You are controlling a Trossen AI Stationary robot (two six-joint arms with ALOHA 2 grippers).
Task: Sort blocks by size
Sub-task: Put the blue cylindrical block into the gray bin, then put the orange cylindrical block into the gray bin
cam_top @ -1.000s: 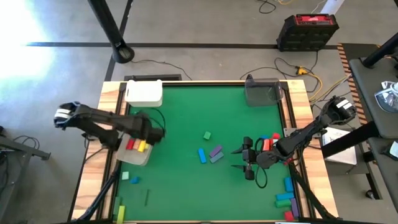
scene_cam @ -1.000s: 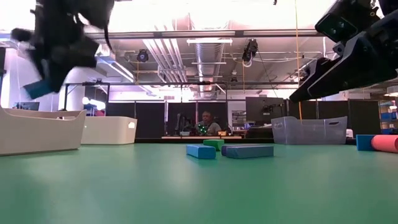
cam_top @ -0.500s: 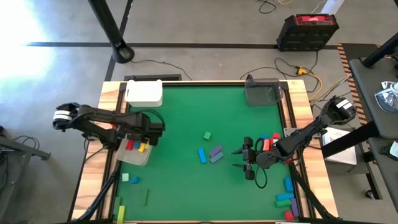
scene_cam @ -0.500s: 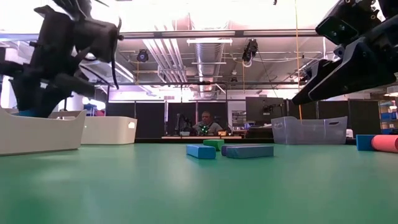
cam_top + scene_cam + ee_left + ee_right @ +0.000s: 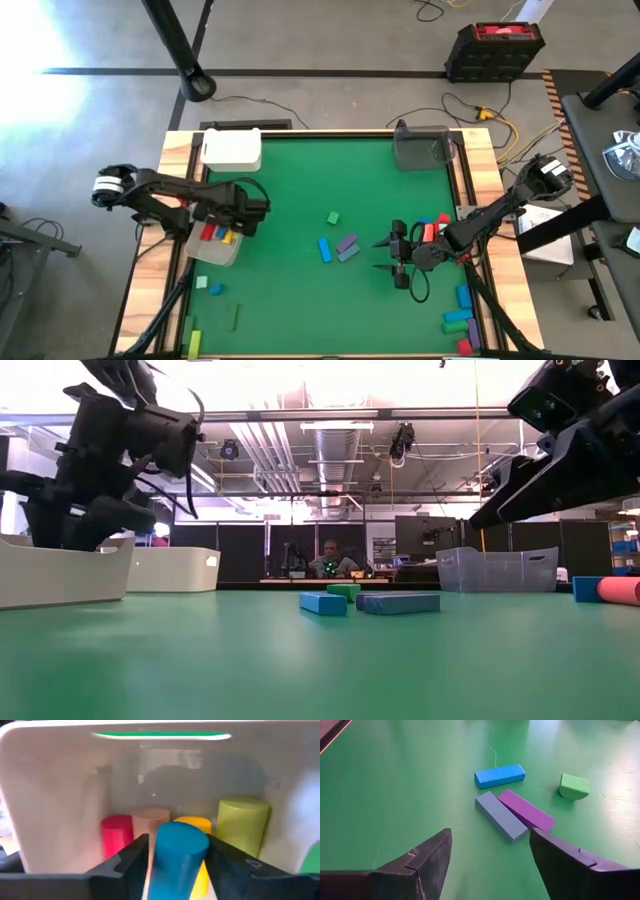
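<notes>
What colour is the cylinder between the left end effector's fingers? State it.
Blue: the cylinder sits between the left end effector fingers, clearest in the left wrist view.

Left pincer (image 5: 175,865): its fingers are cut off by the lower edge of the left wrist view, and the blue cylinder (image 5: 177,855) between them runs out of frame at the bottom, so its length cannot be judged. In the high view the arm covers part of the white tray (image 5: 215,250); only red and yellow pieces show inside. Right pincer (image 5: 490,855): rear parts of the fingers cropped at the frame's lower edge. In the low view, the red block (image 5: 620,591) at far right is cut by the edge. Blocks at the worktop's (image 5: 300,290) lower right corner are wholly in frame.
</notes>
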